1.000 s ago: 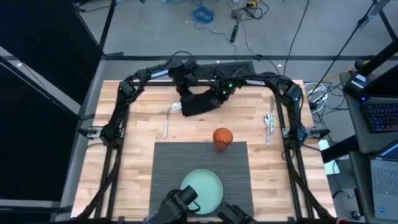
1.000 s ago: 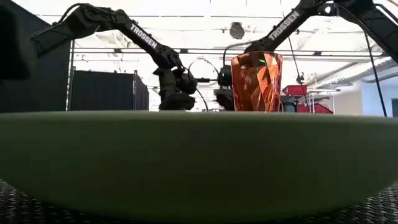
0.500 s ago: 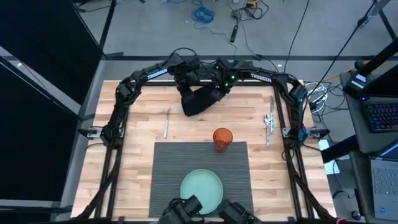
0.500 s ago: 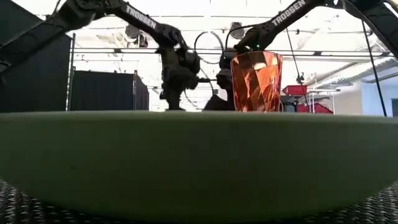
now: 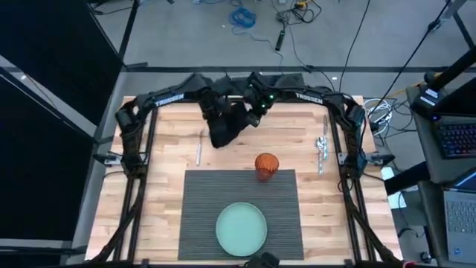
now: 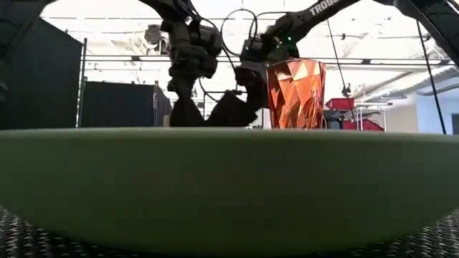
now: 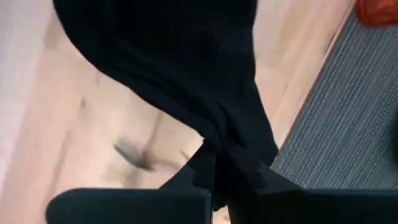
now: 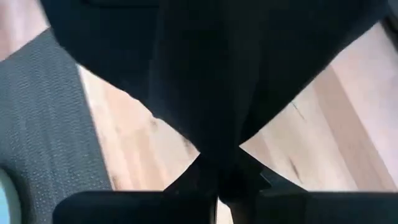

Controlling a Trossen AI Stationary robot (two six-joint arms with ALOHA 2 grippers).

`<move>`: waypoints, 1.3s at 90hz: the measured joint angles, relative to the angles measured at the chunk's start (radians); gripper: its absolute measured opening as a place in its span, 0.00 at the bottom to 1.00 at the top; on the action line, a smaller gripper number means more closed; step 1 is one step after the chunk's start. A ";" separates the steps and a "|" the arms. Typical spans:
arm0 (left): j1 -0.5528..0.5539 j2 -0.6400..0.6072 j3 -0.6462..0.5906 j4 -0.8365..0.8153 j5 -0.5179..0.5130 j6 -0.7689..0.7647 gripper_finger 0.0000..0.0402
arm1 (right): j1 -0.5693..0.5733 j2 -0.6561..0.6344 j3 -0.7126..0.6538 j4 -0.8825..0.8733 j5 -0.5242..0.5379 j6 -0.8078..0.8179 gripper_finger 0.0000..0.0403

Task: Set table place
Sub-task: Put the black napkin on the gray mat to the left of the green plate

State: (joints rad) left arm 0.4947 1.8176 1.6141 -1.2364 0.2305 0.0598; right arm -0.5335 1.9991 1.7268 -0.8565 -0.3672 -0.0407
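The black cloth napkin point(image 5: 225, 124) hangs above the table's far middle between my two grippers, both shut on it. My left gripper point(image 5: 211, 106) is at its left end and my right gripper point(image 5: 255, 106) at its right end. Both also show raised in the low view, the left gripper point(image 6: 183, 77) and the right gripper point(image 6: 250, 74). The ribbed dark grey placemat point(image 5: 201, 201) lies flat at the near middle. The pale green plate point(image 5: 242, 228) rests on it, and an orange faceted cup point(image 5: 266, 165) stands at its far edge. My left gripper pinches a gathered bunch of the napkin's cloth point(image 7: 219, 142) between its two fingers, from above. The cloth fans out wide below the fingers and hangs slack. My right gripper pinches a gathered fold of the napkin point(image 8: 217, 155) between its two fingers, from above. The cloth spreads out below the fingers. The plate's rim hides whether the napkin's lower end touches the table.
A fork point(image 5: 198, 151) lies on the wood left of the napkin. A spoon and a knife point(image 5: 321, 146) lie near the right edge. Bare planks point(image 5: 163, 193) flank the placemat on both sides.
Both grippers have risen and gone a little toward the table's left edge, staying shut on the napkin. The napkin, heaped on the table before, now hangs drawn up between them.
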 joint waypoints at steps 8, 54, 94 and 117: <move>-0.034 -0.094 -0.115 0.048 -0.001 -0.105 0.00 | 0.036 0.000 0.004 0.026 -0.001 -0.019 0.00; -0.320 -0.428 -0.500 0.126 -0.105 -0.440 0.00 | 0.238 0.008 0.004 0.179 -0.002 0.165 0.00; -0.660 -0.628 -0.688 0.221 -0.153 -0.798 0.00 | 0.393 0.127 0.003 0.344 -0.004 0.396 0.00; -0.851 -0.606 -0.687 0.294 -0.203 -1.017 0.00 | 0.432 0.139 0.003 0.386 -0.005 0.437 0.00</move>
State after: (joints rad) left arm -0.3568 1.2117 0.9268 -0.9428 0.0277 -0.9576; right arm -0.1012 2.1384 1.7302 -0.4709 -0.3718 0.3964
